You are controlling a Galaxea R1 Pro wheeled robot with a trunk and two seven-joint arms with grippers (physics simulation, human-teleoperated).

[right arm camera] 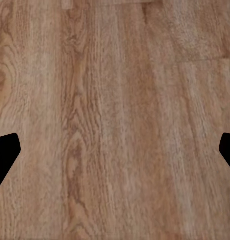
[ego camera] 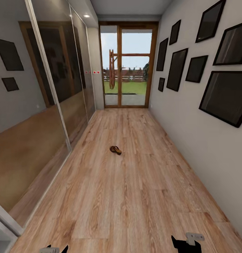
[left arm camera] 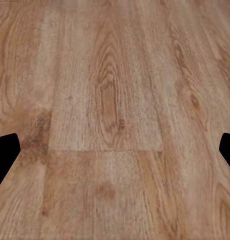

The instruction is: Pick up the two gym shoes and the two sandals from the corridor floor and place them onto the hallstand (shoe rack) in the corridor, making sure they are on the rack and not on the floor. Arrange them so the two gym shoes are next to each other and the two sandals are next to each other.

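Sandals (ego camera: pixel 115 150) on corridor floor (ego camera: pixel 135 196), well ahead of both wide-open, empty jaws.

Light brown wood-grain plank floor (ego camera: pixel 135 196), matt with a faint sheen, knots and streaks plain in both wrist views. Small brown sandals (ego camera: pixel 115 150) at frame centre, leather-looking, dull. Glossy mirrored panels (ego camera: pixel 36 116) at left, pale metal-looking frames. Matt off-white wall (ego camera: pixel 191 140) at right, black glossy pictures (ego camera: pixel 226 96). Wooden door frame (ego camera: pixel 119 63), clear glass.

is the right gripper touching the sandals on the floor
Apart. Head view shows the sandals far down the corridor floor, bare planks between them and the right gripper.
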